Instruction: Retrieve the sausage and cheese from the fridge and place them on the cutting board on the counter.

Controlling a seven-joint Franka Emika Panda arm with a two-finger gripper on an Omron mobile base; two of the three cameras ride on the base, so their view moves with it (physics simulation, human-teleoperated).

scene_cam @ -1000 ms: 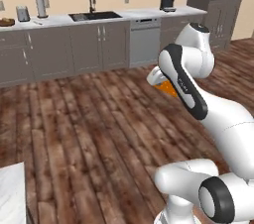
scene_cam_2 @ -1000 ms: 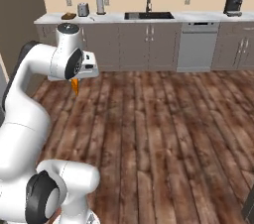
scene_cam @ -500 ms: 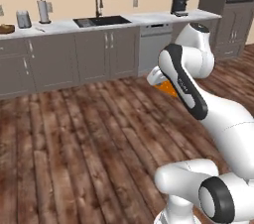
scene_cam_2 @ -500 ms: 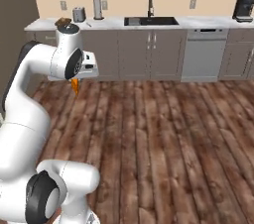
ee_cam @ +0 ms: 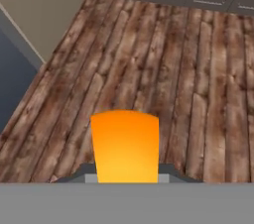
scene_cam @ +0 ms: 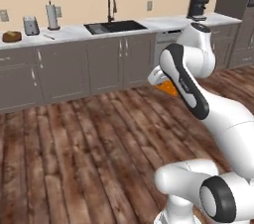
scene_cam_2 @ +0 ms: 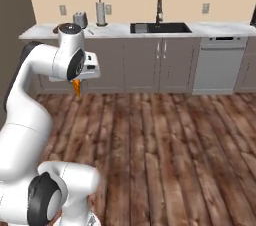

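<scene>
The cheese [ee_cam: 126, 146], a bright orange wedge, sits between my gripper's [ee_cam: 126, 172] fingers, which are shut on it above the wooden floor. From the base views the cheese [scene_cam: 168, 88] [scene_cam_2: 76, 87] hangs under the hand, at mid height in front of the cabinets. The counter [scene_cam: 74, 32] [scene_cam_2: 115, 31] runs along the far wall. At its left end, beside the toaster [scene_cam: 31, 25], lies a low brown shape that looks like the cutting board [scene_cam: 11, 36]. The sausage and the fridge are out of view.
A sink with a tall faucet [scene_cam: 112, 7] [scene_cam_2: 159, 6] is set in the counter, with a paper towel roll [scene_cam: 52, 16], a coffee machine [scene_cam: 199, 6] and a dishwasher [scene_cam_2: 219, 65] along it. Open wooden floor [scene_cam_2: 165, 140] lies between me and the cabinets. A grey-tan wall [ee_cam: 34, 15] stands left of the hand.
The counter and cabinets have come nearer in both base views, so the base has moved. The arm keeps the same pose with the cheese still held.
</scene>
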